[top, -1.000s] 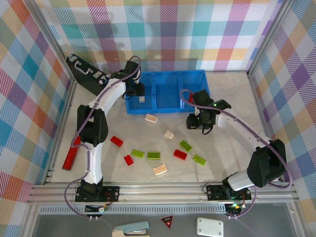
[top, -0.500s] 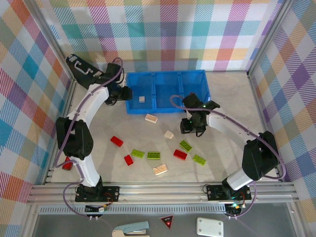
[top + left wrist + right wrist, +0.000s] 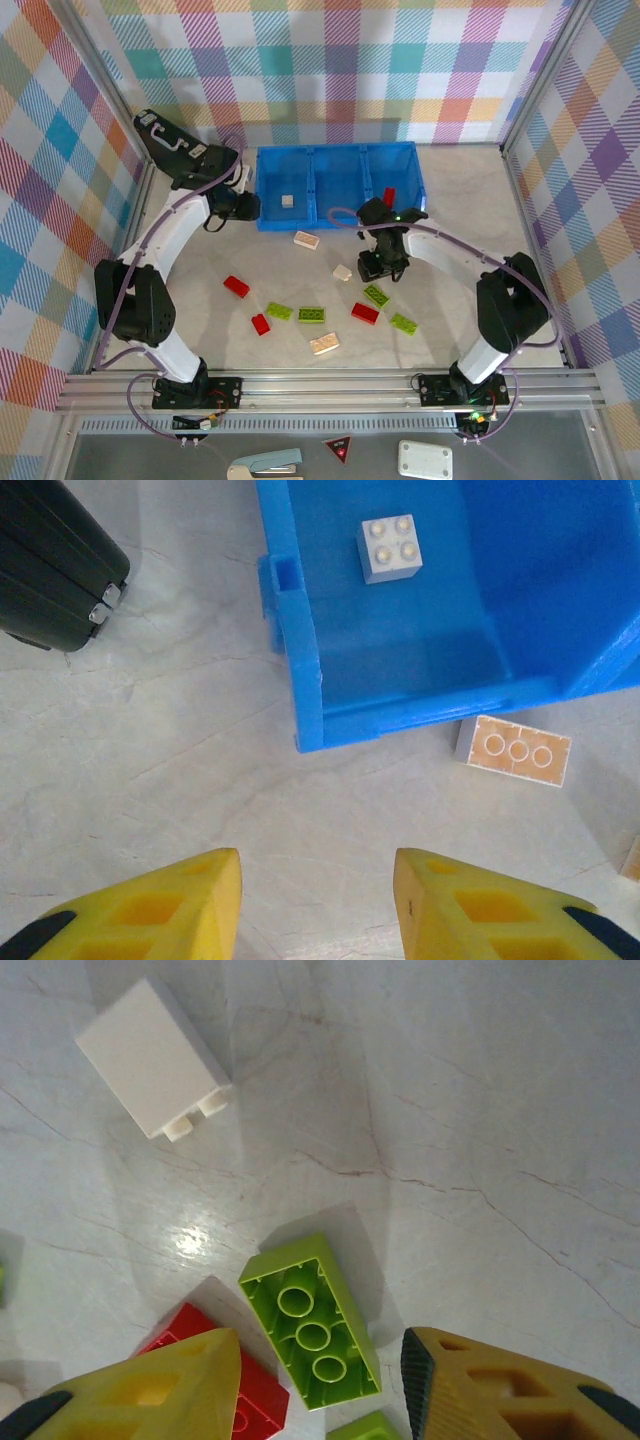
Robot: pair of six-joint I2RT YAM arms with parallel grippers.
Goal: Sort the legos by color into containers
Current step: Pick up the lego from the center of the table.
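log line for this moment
left tool open, empty, beside long blue plastic bin | right tool open, above lime green plastic brick | in bin: cream-white square brick

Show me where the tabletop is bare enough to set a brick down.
Widest bare patch: the marble tabletop right of the long blue plastic bin, up to the plaid right wall. A narrower strip runs between the left arm and the red studded brick. Crowded: the scatter of red, lime and cream bricks in front of the bin, where the right gripper hovers.

text: none legible | sign: red triangle [image 3: 340, 450], top view's near edge, marking perhaps a symbol, unreadable
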